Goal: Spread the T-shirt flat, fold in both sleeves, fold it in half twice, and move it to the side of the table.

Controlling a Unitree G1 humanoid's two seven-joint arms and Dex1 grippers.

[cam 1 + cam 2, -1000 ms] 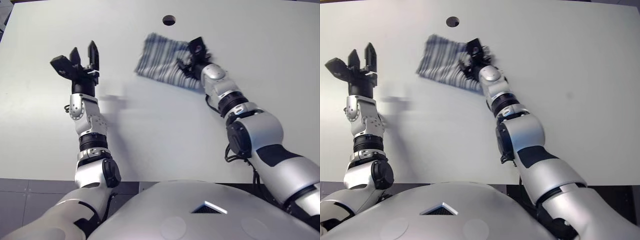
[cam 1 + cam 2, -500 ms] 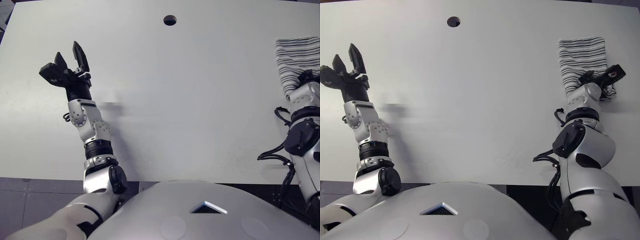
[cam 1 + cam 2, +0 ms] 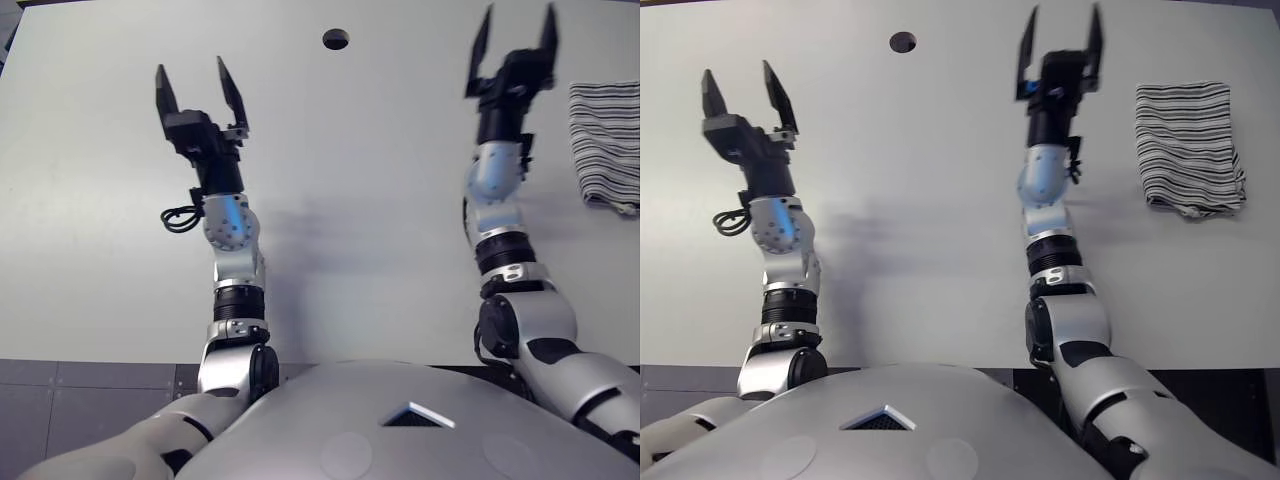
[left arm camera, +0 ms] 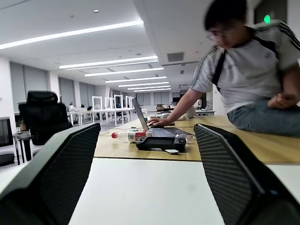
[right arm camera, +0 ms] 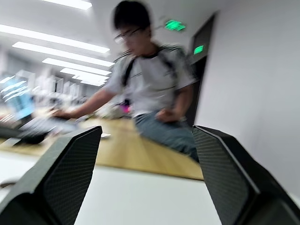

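The striped T-shirt (image 3: 1190,148) lies folded into a compact rectangle at the right edge of the frame, on the white table (image 3: 940,230). Its lower edge looks a bit rumpled, though the folds are hard to read from here. Both arms stand raised above the table, apart from the cloth. The left gripper (image 3: 192,85) is in the upper left of the head view, its two fingers spread wide with nothing between them. The right gripper (image 3: 515,35) is in the upper right, just left of the shirt, likewise spread and holding nothing. A small dark hole (image 3: 336,39) sits at the top centre of the table, between the two grippers.
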